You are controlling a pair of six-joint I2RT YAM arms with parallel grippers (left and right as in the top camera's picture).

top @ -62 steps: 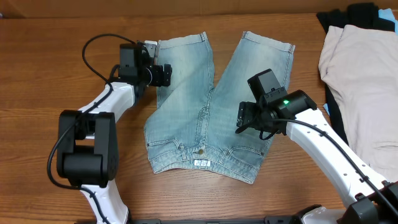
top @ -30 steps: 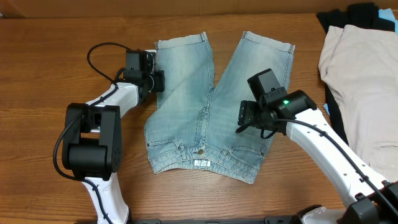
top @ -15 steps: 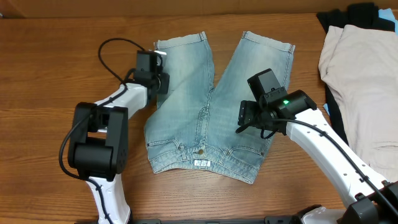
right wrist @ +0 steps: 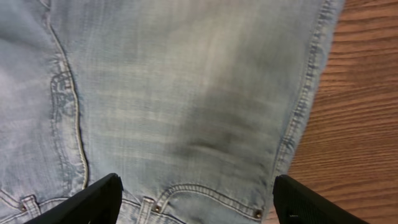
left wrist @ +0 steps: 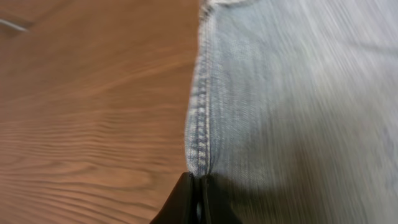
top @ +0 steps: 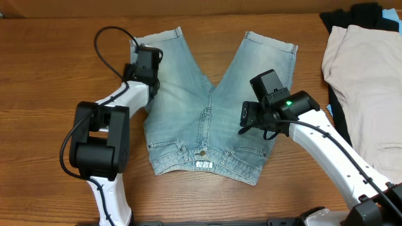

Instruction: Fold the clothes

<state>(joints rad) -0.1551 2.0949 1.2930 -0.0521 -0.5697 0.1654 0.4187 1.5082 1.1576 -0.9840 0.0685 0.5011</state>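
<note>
The clothes, light-blue denim shorts, lie flat on the wooden table with the waistband toward the near edge and the legs spread apart in a V. My left gripper is at the outer edge of the left leg. In the left wrist view it is shut on the stitched side seam of the clothes, which runs away toward the hem. My right gripper hovers over the right hip. It stands open, its fingers wide apart over the pocket area of the clothes, holding nothing.
A cream garment lies at the right edge over a black garment. The left arm's black cable loops over the wooden table beside the left leg.
My left gripper shut on the left leg's outer seam and pulled it left, so the hem shifted left and the gap between the legs widened. The right arm stayed still.
</note>
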